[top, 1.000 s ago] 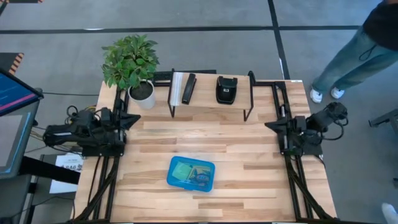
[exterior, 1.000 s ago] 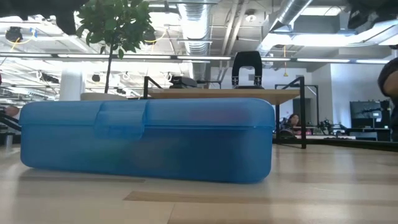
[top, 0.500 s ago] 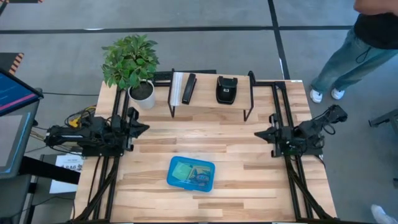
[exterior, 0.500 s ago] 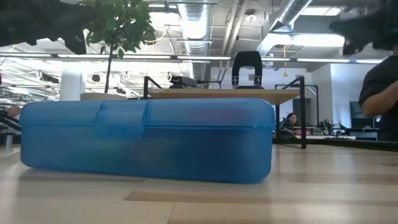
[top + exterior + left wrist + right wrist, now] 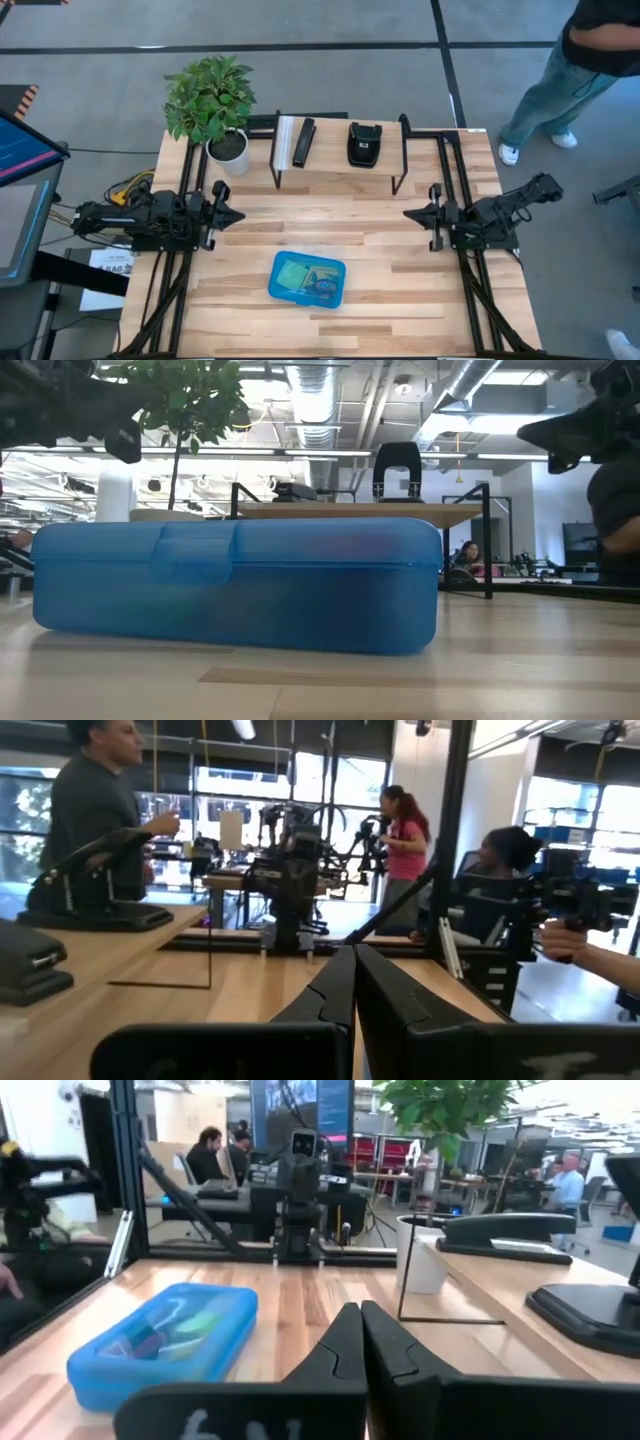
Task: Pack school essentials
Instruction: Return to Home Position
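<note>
A closed blue see-through box (image 5: 307, 280) lies flat on the wooden table (image 5: 330, 230), near its front edge. Green and dark stationery shows dimly through the lid; I cannot tell the single pieces apart. The box fills the low view (image 5: 235, 585) and appears in the right wrist view (image 5: 165, 1340). My left gripper (image 5: 238, 215) hovers shut at the table's left side, pointing toward the middle. My right gripper (image 5: 407, 214) hovers shut at the right side, facing it. Both shut finger pairs show in their wrist views, the left gripper (image 5: 354, 965) and the right gripper (image 5: 361, 1320), each with nothing between the fingers.
A raised shelf (image 5: 340, 165) at the far edge carries a black bar with a white pad (image 5: 295, 142) and a black hole punch. A potted plant (image 5: 212, 100) stands at the far left corner. A person (image 5: 590, 60) walks beyond the table's far right corner.
Both arms have come down and reached inward: my left gripper toward the table's right and near edge, my right gripper toward its left and near edge. Both have stayed shut. The blue box has kept still. The person at the far right has stepped along.
</note>
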Tool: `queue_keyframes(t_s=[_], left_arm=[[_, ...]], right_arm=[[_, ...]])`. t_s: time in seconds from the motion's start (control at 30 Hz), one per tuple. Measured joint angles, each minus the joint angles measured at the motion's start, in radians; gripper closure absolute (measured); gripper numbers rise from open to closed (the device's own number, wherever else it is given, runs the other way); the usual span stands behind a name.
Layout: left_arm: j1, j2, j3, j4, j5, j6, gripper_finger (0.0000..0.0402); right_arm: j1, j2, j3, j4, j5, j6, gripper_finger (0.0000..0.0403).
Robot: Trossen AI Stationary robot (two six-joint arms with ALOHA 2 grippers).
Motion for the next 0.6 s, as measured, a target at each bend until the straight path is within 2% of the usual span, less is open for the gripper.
queue_keyframes(t_s=[0.4, 0.5, 0.6], left_arm=[[0.0, 0.0, -0.001, -0.002, 0.002, -0.014, 0.0402], [0.0, 0.0, -0.002, -0.003, -0.003, -0.014, 0.0402], [0.0, 0.0, -0.002, -0.018, -0.004, -0.014, 0.0402]], right_arm=[[-0.012, 0.001, -0.007, -0.005, -0.013, 0.015, 0.04], [-0.017, 0.001, -0.009, -0.007, 0.025, 0.041, 0.0393], [-0.03, 0.001, -0.009, -0.007, 0.052, -0.014, 0.0379]])
